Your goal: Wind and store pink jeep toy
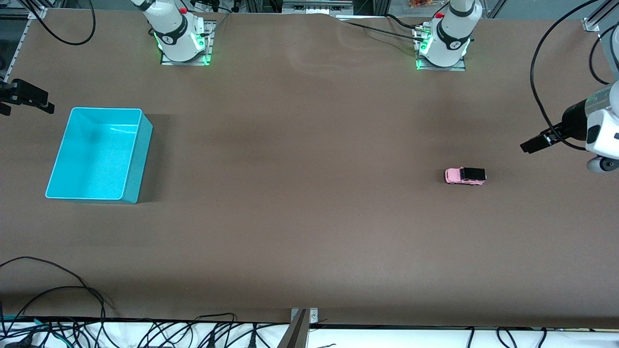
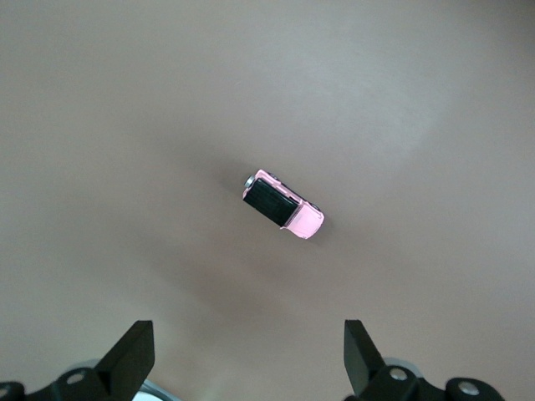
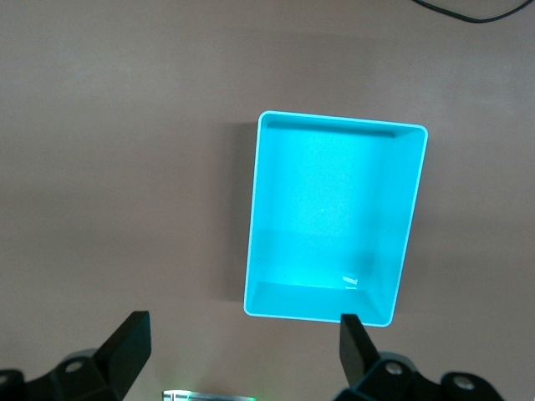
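Right gripper (image 1: pixel 24 99) hangs open at the right arm's table edge, beside the bin (image 1: pixel 99 154). Jeep (image 1: pixel 465 176) lies lengthwise along the table near the left arm's end, just inward of the open left gripper (image 1: pixel 532 145), the nearer one.

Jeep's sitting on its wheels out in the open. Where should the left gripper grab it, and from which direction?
Grip the pink jeep toy across its two long flanks at mid-body, coming straight down from above. It stands upright on bare table with nothing beside it, and the body is narrow and flat-sided. The left gripper, open and up in the air, would probably need to turn so its fingers straddle the width.
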Controlling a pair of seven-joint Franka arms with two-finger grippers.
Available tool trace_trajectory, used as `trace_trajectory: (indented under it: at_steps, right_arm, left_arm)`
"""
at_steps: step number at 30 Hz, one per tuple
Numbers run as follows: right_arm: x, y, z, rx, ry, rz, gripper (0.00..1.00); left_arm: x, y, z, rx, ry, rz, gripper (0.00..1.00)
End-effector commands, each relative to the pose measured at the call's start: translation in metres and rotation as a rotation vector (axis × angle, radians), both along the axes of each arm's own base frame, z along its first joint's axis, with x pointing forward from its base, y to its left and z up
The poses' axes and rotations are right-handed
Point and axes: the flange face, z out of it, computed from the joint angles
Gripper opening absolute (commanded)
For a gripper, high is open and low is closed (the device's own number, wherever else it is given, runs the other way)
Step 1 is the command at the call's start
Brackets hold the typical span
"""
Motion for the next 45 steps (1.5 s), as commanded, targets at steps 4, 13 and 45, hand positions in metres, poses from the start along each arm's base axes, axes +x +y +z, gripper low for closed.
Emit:
trace_trajectory:
  at_steps: [4,13,45]
  right_arm:
    - [-0.001,0.0,0.004,-0.012,0.004,0.003,1.0]
    - [-0.001,0.0,0.004,-0.012,0.004,0.003,1.0]
    - [-0.001,0.002,0.004,-0.012,0.007,0.005,1.0]
  left_arm:
    - [0.011,-0.005,-0.042,0.057,0.068,0.346,1.0]
    - [0.009,0.002,-0.104,0.126,0.038,0.692,1.0]
    - [-0.024,0.018,-0.304,0.135,-0.067,0.986,1.0]
